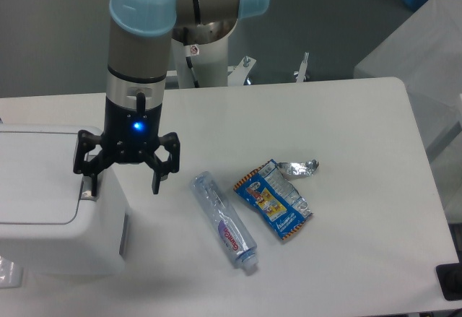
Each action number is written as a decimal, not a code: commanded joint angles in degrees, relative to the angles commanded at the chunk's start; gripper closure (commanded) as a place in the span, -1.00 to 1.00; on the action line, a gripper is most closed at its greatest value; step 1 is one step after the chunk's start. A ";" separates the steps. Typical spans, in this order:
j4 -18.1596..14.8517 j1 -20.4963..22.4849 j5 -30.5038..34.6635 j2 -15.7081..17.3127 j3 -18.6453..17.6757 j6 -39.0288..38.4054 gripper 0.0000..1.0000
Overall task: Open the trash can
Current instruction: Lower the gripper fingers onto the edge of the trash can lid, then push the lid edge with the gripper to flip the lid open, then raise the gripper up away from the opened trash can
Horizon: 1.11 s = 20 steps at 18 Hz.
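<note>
Your arm [137,50] comes down almost vertically from its pale blue joint caps at the top of the view, wrist pointing down at a tilt to the table [346,129], with a blue light glowing on the black gripper body. The gripper [121,181] hangs with its 2 fingers spread wide and nothing between them. Your left-hand finger [89,183] in the view sits right at the near right corner of the trash can's lid, at the small grey push tab [87,193]; from this angle you cannot tell whether it is actually pressing the tab or just above it. The other finger [157,177] hangs in the air beyond the bin's right wall, over bare tabletop.

The trash can [50,209] fills the lower left of the view, a big white rounded box partly cut off by the left edge, with its flat rectangular lid [36,176] lying level and closed.

To the right of the gripper, well clear of it, a crushed clear plastic bottle [224,222] with a blue label lies on its side, running diagonally toward the front edge. Just beside that is a crumpled blue snack wrapper [274,200], with a scrap of silver foil [297,167] touching its upper corner.
</note>
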 joint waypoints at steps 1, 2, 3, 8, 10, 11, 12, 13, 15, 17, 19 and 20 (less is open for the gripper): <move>0.00 0.00 0.00 0.00 0.00 0.00 -1.00; 0.00 0.00 0.00 0.00 0.00 0.00 -1.00; 0.00 0.00 0.00 -0.09 0.00 0.00 -1.00; 0.00 0.00 0.00 0.09 0.52 0.00 -1.00; 0.09 0.09 0.00 0.44 1.58 0.52 -1.00; 0.44 0.09 0.00 0.61 2.63 0.96 -1.00; 0.44 0.09 0.17 0.44 4.12 1.75 -1.00; 0.44 0.09 0.52 0.35 5.35 3.06 -1.00; 0.18 0.61 1.92 0.35 6.85 6.14 -1.00; -0.09 0.88 5.34 0.35 7.64 8.86 -1.00; -0.79 1.14 10.78 0.35 7.74 12.99 -1.00; -0.96 1.93 12.38 0.44 7.47 14.84 -1.00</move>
